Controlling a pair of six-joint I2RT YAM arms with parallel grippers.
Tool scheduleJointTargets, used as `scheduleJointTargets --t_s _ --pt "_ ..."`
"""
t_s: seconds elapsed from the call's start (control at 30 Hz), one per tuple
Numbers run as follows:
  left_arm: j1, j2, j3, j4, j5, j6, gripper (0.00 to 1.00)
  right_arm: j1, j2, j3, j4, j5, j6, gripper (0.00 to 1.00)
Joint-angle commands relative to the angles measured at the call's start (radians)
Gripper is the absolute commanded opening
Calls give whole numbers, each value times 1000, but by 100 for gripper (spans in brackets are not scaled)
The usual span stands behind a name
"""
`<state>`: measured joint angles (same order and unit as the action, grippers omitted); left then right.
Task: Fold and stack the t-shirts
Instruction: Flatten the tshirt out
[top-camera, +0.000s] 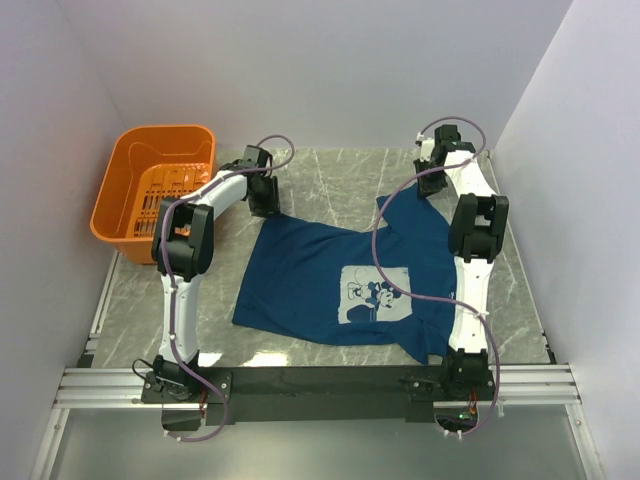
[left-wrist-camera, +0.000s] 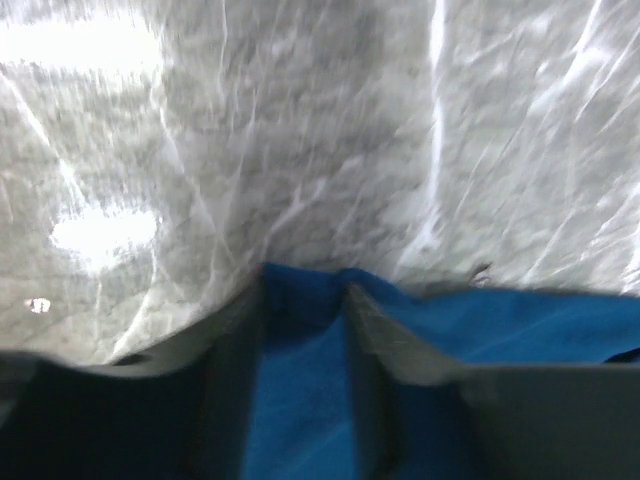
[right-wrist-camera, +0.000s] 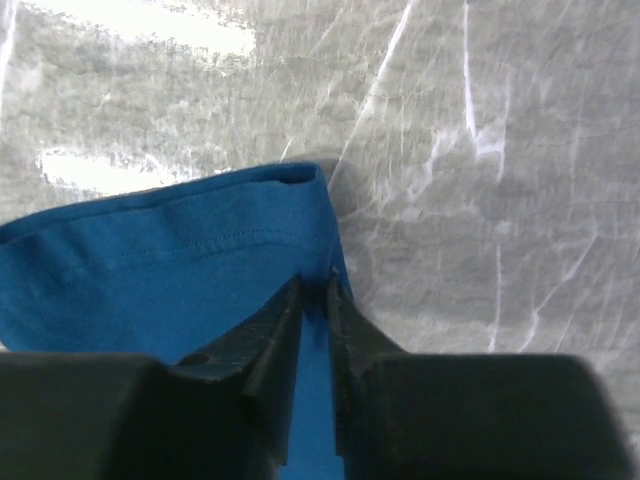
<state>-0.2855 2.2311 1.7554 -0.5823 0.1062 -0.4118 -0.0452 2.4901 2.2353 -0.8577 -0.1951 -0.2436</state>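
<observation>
The dark navy-blue t-shirt (top-camera: 310, 270) lies spread flat on the marble table, its white mouse print (top-camera: 375, 295) facing up. My left gripper (top-camera: 265, 205) is at the shirt's far left corner. In the left wrist view its jaws (left-wrist-camera: 305, 285) stand round a bunched fold of blue cloth (left-wrist-camera: 300, 380), which is pulled up to the tips. My right gripper (top-camera: 428, 185) is at the shirt's far right corner. In the right wrist view it (right-wrist-camera: 315, 285) is nearly closed on the hemmed edge of the cloth (right-wrist-camera: 180, 270).
An orange plastic basket (top-camera: 150, 190) stands at the far left of the table. White walls close in the back and both sides. Bare marble (top-camera: 330, 175) shows beyond the shirt, between the two grippers.
</observation>
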Motion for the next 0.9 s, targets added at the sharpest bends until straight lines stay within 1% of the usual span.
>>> scheduleJointTargets --t_s 0.0,0.03,0.07,0.1,0.13,0.17,0.2,0.33,0.43,0.53,0.67,0.87 --pt "-11 -30 -45 -57 -16 22 39 5 19 53 -21 3 -10 18" --pt "-12 -28 -45 -60 -17 24 34 5 20 58 -23 3 -8 13" --pt "-14 -27 -40 -65 -20 24 29 5 21 61 -23 2 -10 7" --pt "-15 -21 -34 -71 -22 24 18 5 24 66 -20 2 -10 4" --pt "-17 -19 -21 -73 -26 24 12 5 24 78 -20 2 -10 1" --pt "-17 -18 -10 -74 -28 21 5 5 24 84 -14 8 -10 0" --pt "-17 -13 1 -80 -42 16 1 4 26 92 0 13 -10 0" --pt "-9 4 82 -80 -103 -5 0 2 29 161 49 48 -10 0" --pt "14 30 185 -80 -103 -31 0 2 12 169 111 54 -11 0" --pt "35 61 251 -83 -102 -50 0 2 3 173 146 45 -16 0" --pt "52 71 274 -71 -94 -58 0 2 -7 172 160 16 -29 0" --pt "72 59 237 -47 -74 -64 0 4 -16 170 169 -3 -37 0"
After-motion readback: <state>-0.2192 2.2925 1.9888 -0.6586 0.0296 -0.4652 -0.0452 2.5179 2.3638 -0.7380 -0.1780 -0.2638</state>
